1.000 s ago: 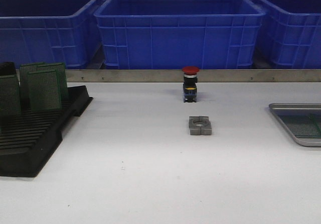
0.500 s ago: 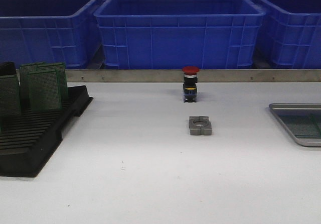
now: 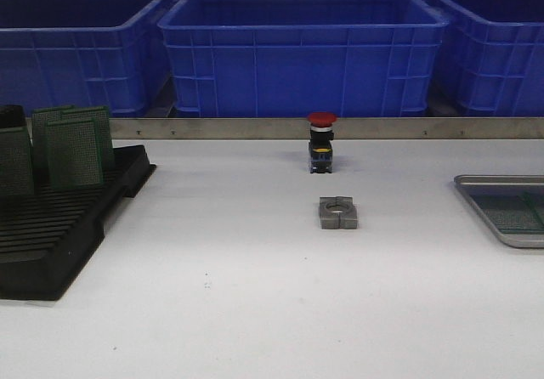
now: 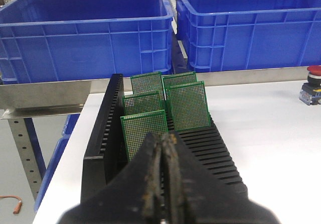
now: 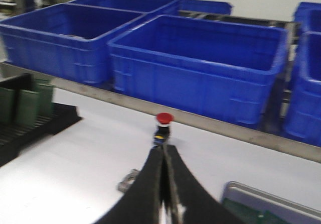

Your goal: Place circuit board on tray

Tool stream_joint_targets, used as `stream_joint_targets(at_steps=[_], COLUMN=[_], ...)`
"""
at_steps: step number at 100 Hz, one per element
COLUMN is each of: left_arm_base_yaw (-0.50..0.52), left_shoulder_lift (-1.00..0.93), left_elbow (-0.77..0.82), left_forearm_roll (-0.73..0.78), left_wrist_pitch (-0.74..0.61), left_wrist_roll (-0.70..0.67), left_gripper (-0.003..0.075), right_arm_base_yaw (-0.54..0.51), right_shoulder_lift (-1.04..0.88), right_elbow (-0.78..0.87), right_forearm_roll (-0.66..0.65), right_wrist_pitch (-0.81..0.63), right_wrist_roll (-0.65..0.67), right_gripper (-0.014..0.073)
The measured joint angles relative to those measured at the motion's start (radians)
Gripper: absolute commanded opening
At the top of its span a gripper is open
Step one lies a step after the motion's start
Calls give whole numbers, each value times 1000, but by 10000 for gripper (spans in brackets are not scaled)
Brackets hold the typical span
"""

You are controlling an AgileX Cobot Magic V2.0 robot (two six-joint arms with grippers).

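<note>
Several green circuit boards stand upright in a black slotted rack at the left of the table; they also show in the left wrist view. The silver-grey tray lies at the right edge with a green circuit board flat in it; the tray also shows in the right wrist view. My left gripper is shut and empty, held near the rack's near end. My right gripper is shut and empty, above the table to the left of the tray. Neither arm shows in the front view.
A red-capped push button stands at mid table towards the back, and a small grey metal block lies in front of it. Large blue plastic bins line a shelf behind a metal rail.
The front view has shifted very slightly. The objects on the table have not moved.
</note>
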Motion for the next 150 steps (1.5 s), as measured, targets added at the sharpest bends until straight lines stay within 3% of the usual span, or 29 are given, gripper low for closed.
stream_joint_targets(at_steps=[8,28,39,46,64,150], left_arm_base_yaw=[0,0,0,0,0,0], left_shoulder_lift=[0,0,0,0,0,0], left_elbow=[0,0,0,0,0,0], left_forearm_roll=[0,0,0,0,0,0], left_wrist_pitch=[0,0,0,0,0,0], left_wrist_roll=[0,0,0,0,0,0], left_gripper=[-20,-20,-20,-20,-20,-20], right_arm_base_yaw=[-52,-173,-229,-247,-254,-254], right_shoulder_lift=[-24,-132,-213,-236,-242,-244], right_elbow=[14,129,210,221,223,223], right_forearm_roll=[-197,-819,-1044,-1132,-1190,-1193], right_wrist_pitch=[-6,-16,-51,-51,-53,-53], right_wrist_roll=[174,808,1078,1163,1215,1226], right_gripper=[-60,-60,-60,-60,-60,-60])
